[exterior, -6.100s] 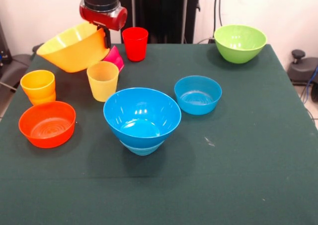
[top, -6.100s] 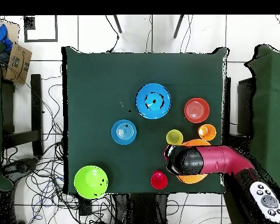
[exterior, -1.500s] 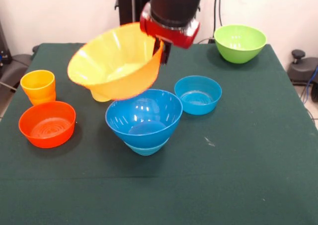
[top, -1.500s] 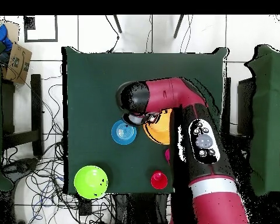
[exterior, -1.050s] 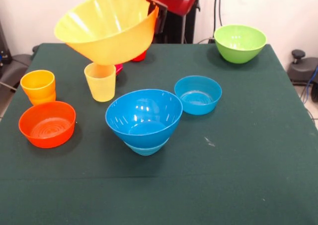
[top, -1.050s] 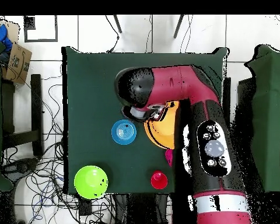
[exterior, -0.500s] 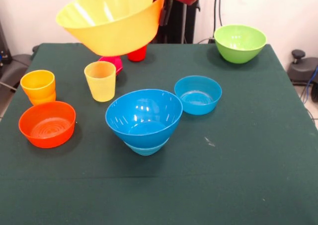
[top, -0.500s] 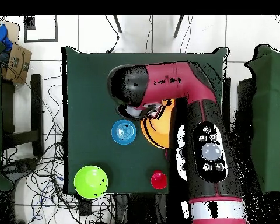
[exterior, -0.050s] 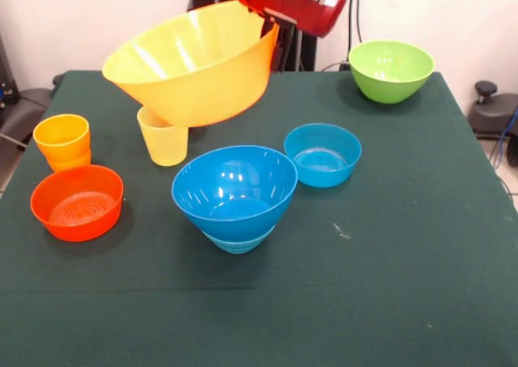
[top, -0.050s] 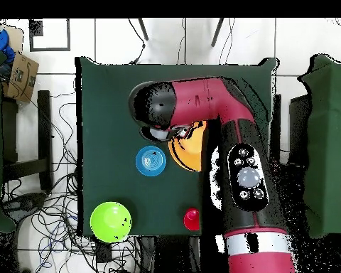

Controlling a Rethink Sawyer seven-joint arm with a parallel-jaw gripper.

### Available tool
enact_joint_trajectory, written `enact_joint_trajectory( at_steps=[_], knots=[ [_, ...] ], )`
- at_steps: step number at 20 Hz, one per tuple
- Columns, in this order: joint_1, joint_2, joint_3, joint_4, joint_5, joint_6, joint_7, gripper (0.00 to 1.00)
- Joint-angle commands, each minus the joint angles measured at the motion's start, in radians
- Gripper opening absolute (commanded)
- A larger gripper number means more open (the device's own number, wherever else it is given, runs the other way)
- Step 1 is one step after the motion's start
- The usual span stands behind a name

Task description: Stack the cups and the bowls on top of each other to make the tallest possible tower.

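Claw (exterior, -0.050s: pixel 271 36) is pinching the rim of the big yellow bowl (exterior, -0.050s: pixel 190 71), holding it in the air, tilted, mouth facing me and a bit left. It hangs above the yellow cup (exterior, -0.050s: pixel 164 138), up and left of the big blue bowl (exterior, -0.050s: pixel 233 189), not over it yet.

Blue bowl sits nested on a small light-blue bowl (exterior, -0.050s: pixel 232 241), so the base is narrow and top-heavy.

Risks as I see them:
- One-sided rim grip on a wide bowl: could swing or slip out.
- If it goes down tilted, the low edge hits the blue rim first and shoves or tips the stack.
- Off-centre release: the yellow bowl is wider than the blue one, so it would likely perch crooked or slide off.
- Low pass could clip the yellow cup.

Orange bowl (exterior, -0.050s: pixel 77 202), orange cup (exterior, -0.050s: pixel 61 140), small blue bowl (exterior, -0.050s: pixel 322 154) and green bowl (exterior, -0.050s: pixel 391 70) sit clear on the worktop (exterior, -0.050s: pixel 380 262).
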Motion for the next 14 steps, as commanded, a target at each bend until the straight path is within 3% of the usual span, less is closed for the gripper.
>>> enact_joint_trajectory(
  at_steps=[1, 14],
  knots=[
    [0.023, 0.073, -0.026, -0.039, -0.017, -0.076, 0.093, 0.00],
    [0.048, 0.132, -0.054, -0.087, -0.010, -0.132, 0.109, 0.00]
  ],
)
